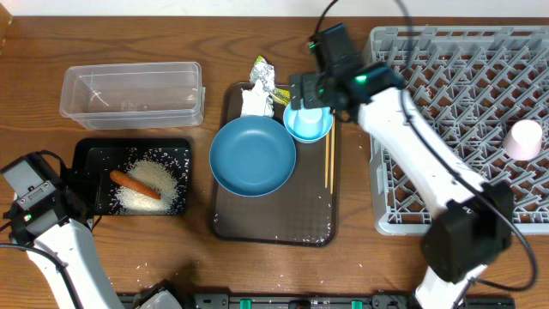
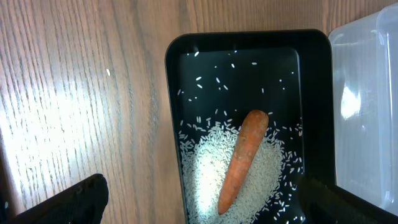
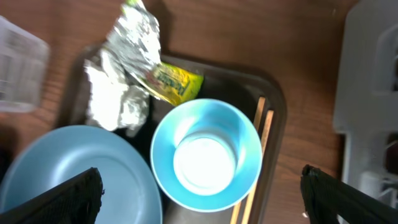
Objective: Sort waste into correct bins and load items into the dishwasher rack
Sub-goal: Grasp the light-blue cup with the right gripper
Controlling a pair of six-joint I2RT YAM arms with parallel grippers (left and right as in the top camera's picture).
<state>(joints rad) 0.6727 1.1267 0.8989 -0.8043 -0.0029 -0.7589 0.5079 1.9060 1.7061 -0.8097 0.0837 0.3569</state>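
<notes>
The orange carrot (image 1: pixel 133 184) lies on the white rice heap (image 1: pixel 150 189) in the black bin (image 1: pixel 87 153); both show in the left wrist view, carrot (image 2: pixel 243 158), rice (image 2: pixel 211 168). My left gripper (image 2: pixel 199 208) is open above the bin's near end. The clear tub (image 1: pixel 131 93) stands behind it. On the brown tray (image 1: pixel 270 232) sit the large blue bowl (image 1: pixel 253 154), the small light-blue bowl (image 1: pixel 307 123), chopsticks (image 1: pixel 327 161), tissue (image 1: pixel 254 101), foil (image 1: pixel 263 75) and packet (image 3: pixel 177 81). My right gripper (image 3: pixel 202 199) is open above the small bowl (image 3: pixel 206 154). A pale pink cup (image 1: pixel 524 139) sits in the grey rack (image 1: pixel 463 120).
Loose rice grains lie scattered in the black bin (image 2: pixel 249 74) and on the tray's front part. The clear tub's corner (image 2: pixel 367 106) lies right beside the bin. The rack's edge (image 3: pixel 367 93) stands close to the right of the tray.
</notes>
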